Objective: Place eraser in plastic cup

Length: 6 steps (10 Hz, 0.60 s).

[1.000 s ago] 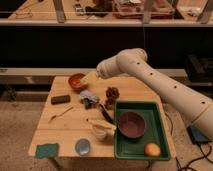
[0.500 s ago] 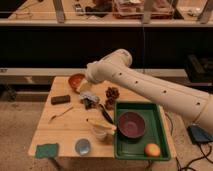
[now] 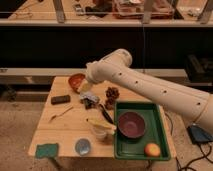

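Note:
The eraser is a small flat black block lying on the left part of the wooden table. The plastic cup, small, round and grey-blue, stands near the table's front edge, well in front of the eraser. My gripper hangs from the big white arm over the middle of the table. It is to the right of the eraser, just in front of the orange bowl, and far from the cup. I see nothing held in it.
A teal pad lies at the front left corner. A white cup-like vessel with a yellow item across it stands beside a green tray. The tray holds a purple bowl and an orange fruit. A pine cone and a utensil also lie on the table.
The arm has turned the gripper and moved it slightly, at about the same height. The eraser, the cup and the other objects have not moved.

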Each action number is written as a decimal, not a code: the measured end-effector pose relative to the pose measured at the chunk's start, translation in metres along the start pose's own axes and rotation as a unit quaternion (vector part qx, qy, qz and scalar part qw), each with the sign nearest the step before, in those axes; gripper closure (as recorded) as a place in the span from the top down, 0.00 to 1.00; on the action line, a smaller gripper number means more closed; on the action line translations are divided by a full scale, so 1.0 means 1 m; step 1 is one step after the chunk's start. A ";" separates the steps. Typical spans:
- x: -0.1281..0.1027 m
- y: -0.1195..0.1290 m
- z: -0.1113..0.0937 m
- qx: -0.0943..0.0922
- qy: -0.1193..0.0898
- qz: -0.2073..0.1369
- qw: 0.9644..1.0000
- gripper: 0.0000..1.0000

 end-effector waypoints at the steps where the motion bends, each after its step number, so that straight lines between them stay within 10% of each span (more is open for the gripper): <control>1: 0.001 0.009 0.001 0.012 0.014 -0.007 1.000 0.80; 3: 0.027 0.036 0.023 0.045 0.048 -0.049 0.997 0.80; 6: 0.082 0.036 0.064 0.071 0.045 -0.118 0.989 0.80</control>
